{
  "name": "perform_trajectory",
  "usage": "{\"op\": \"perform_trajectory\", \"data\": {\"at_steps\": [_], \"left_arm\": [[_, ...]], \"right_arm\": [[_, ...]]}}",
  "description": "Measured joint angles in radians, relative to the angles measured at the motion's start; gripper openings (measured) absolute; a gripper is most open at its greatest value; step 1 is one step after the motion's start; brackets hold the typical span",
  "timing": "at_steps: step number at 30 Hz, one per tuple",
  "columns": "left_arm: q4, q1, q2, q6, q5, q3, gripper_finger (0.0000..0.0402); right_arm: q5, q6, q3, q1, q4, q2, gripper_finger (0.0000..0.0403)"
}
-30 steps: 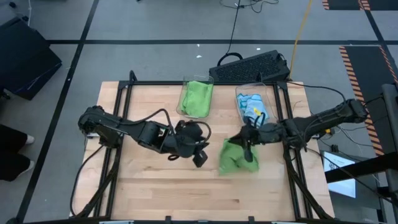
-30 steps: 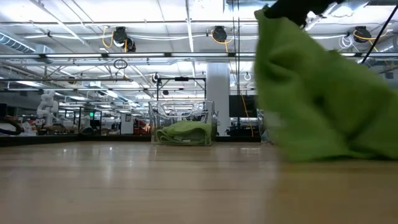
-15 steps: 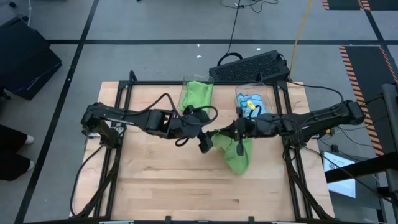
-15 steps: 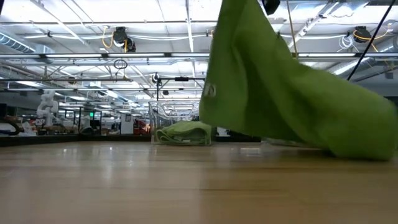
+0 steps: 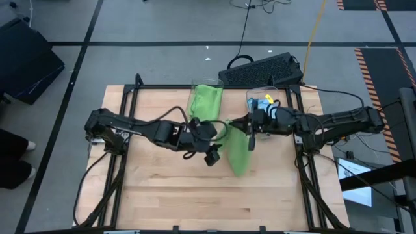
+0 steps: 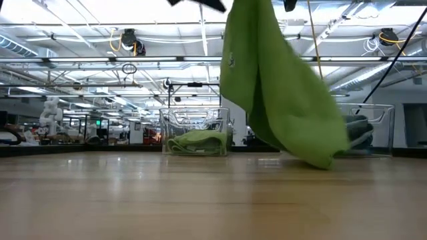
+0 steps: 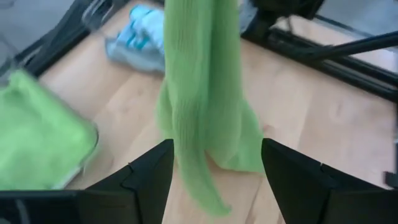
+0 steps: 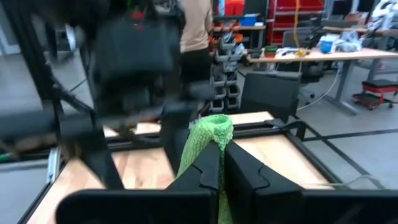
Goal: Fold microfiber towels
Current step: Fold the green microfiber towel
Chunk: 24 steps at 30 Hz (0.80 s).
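Note:
A lime green microfiber towel (image 5: 238, 153) hangs in a long bunch from my right gripper (image 8: 222, 155), which is shut on its top above the middle of the table. In the low view the towel (image 6: 273, 87) drapes down to a tip (image 6: 323, 162) close to the wood; whether the tip touches I cannot tell. My left gripper (image 7: 214, 146) is open just left of the towel (image 7: 202, 93). Its two fingers stand on either side of the towel's upper part without touching it. My right gripper pinches a gathered bunch at the towel's top (image 8: 213, 132) between its two shut fingers (image 8: 208, 171); the bunch sticks out past the fingertips. The fingers come about level from the table's right side. The towel hangs slack below them in several folds.
At the table's far edge a clear bin (image 5: 207, 101) holds a folded green towel (image 6: 197, 141). A second clear bin (image 5: 263, 107) right of it holds light blue towels. A large black case lies beyond the table. A person (image 8: 196, 25) stands in the room behind.
My right gripper has risen and gone toward the table's far edge with the towel. The towel, hanging down to the wood at the right before, now hangs long with most of it lifted clear. My left gripper has moved right, up to the hanging towel.

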Motion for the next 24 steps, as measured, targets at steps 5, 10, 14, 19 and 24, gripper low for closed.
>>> {"op": "perform_trajectory", "data": {"at_steps": [5,10,14,19,24], "left_arm": [[0.119,-0.022,0.0,-0.112,-0.024,-0.149,0.0246],[0.313,-0.056,0.001,-0.181,-0.096,-0.292,0.0246],[0.311,-0.076,0.001,-0.208,-0.191,-0.344,0.0246],[0.322,-0.075,0.001,-0.259,-0.197,-0.394,0.0246],[0.421,-0.063,0.001,-0.299,-0.198,-0.443,0.0246]], "right_arm": [[-0.002,0.0,0.0,-0.027,0.004,-0.004,0.0004],[-0.002,0.001,0.0,-0.041,0.005,-0.005,0.0003],[-0.002,0.016,0.0,-0.052,0.024,-0.005,0.0003],[-0.001,0.028,0.0,-0.069,0.051,-0.005,0.0003],[0.002,0.026,0.0,-0.089,0.054,-0.005,0.0003]]}}
